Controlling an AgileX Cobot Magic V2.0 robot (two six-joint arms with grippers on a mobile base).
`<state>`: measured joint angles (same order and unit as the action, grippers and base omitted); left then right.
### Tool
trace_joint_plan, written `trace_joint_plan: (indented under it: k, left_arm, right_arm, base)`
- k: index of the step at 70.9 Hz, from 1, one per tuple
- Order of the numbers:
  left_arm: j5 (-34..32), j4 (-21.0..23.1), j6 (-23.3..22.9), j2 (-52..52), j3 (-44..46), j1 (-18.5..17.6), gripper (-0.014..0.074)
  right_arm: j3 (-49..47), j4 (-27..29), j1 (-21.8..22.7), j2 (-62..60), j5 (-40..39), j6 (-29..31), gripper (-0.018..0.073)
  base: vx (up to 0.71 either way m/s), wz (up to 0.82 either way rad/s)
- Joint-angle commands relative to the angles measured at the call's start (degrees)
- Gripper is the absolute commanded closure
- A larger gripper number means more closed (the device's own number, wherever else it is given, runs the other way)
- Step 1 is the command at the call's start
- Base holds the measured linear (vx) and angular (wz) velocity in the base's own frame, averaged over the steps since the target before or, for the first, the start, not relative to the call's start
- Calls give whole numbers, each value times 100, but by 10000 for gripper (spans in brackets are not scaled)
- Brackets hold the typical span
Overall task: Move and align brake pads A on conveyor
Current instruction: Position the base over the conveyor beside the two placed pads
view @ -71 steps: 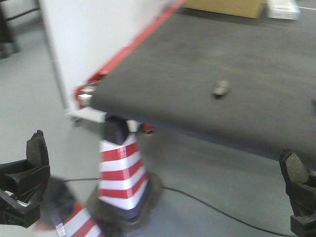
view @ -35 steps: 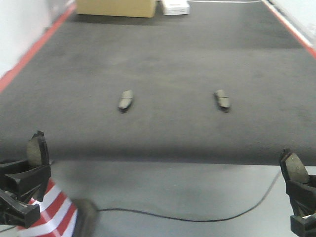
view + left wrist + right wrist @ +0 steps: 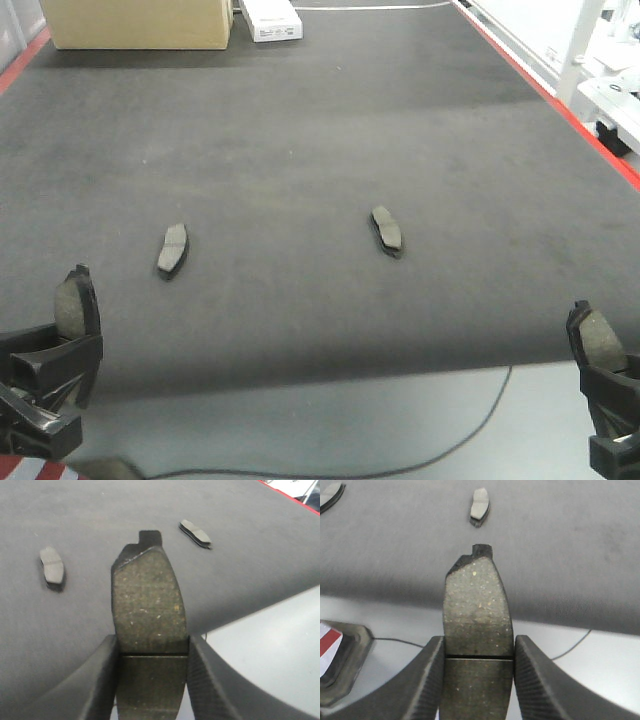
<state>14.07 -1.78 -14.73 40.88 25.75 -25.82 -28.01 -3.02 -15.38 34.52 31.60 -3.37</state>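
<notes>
Presently, left hand [image 3: 150,680]: clamped on a brake pad [image 3: 147,607], which is held upright between the two fingers, gritty face shown to the wrist camera, centre groove level with the fingertips.
Right hand [image 3: 477,680]: clamped likewise on a second brake pad [image 3: 477,612], upright, its notched top edge raised above the fingers.
Position of hands: both are seen at the lower corners of the front view, the left hand at the left edge, the right hand at the right edge, both over the grey floor [image 3: 330,420] just short of the conveyor [image 3: 300,120].
Pads on conveyor: two brake pads are laid flat on the dark belt, well apart; the left pad [image 3: 172,248] is set nearly lengthwise, the right pad [image 3: 387,229] is angled.
Cable [image 3: 440,450]: laid across the floor below the belt's near edge.
Far end: a cardboard box [image 3: 135,22] and a white box [image 3: 270,18] are seen.
</notes>
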Motion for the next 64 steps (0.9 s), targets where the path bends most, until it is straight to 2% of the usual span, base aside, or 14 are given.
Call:
trace_joint_plan:
  k: [1,31,64]
  left_arm:
    - [-528,4,7,-52,170,-19,388]
    - [-528,4,7,-52,170,-19,388]
    - [-528,4,7,-52,170,-19,388]
  right_arm:
    - [-174,-21,26,0,-473,41,517]
    - [-174,-21,26,0,-473,41,517]
    - [-174,-21,26,0,-473,41,517]
  base:
    - [24,6]
    - [26,18]
    - [13,2]
